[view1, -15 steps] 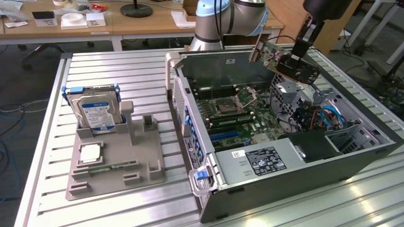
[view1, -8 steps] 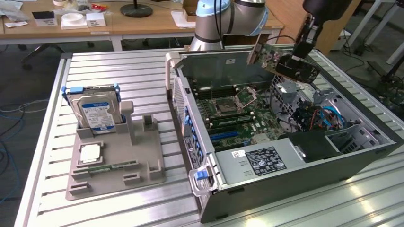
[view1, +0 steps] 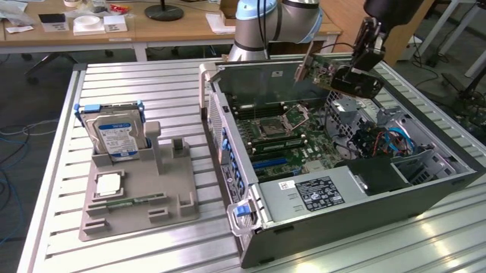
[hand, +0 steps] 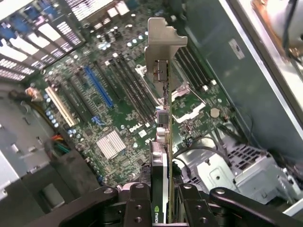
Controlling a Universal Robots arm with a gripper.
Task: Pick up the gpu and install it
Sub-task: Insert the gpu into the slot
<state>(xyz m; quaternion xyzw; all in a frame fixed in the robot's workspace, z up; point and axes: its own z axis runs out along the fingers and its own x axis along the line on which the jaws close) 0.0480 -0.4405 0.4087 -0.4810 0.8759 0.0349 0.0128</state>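
Across the lower half of the exterior view, a ribbed metal surface (view1: 136,244) carried two things. At lower left sat a grey fixture (view1: 144,210) with a hard drive (view1: 114,133) standing upright in it. At centre right an open case (view1: 342,227) lay on its side with the board (view1: 281,131) exposed. Along the upper edge of the frame stood wooden desks (view1: 152,31) with small boxes and a round lamp base (view1: 163,11). Cables (view1: 11,136) trailed over the floor at far left, and the arm (view1: 266,23) rose at upper centre.

At upper right of that view the jaws were closed on the gpu (view1: 322,68). They held it in the air over the far end of the case, apart from the board, with its bracket end toward the exterior view's left. Blue cables (view1: 395,139) lay inside the case at right.

From the wrist view came the close detail. The gpu (hand: 163,142) was seen edge-on, clamped between the two black jaws. Its silvery bracket (hand: 163,42) was at the end away from them, and a green logo sat on the card near the grip. Beyond the card the board (hand: 118,104) showed a blue slot (hand: 98,86), a row of dark memory slots (hand: 128,90) and a small finned heat sink (hand: 111,144).
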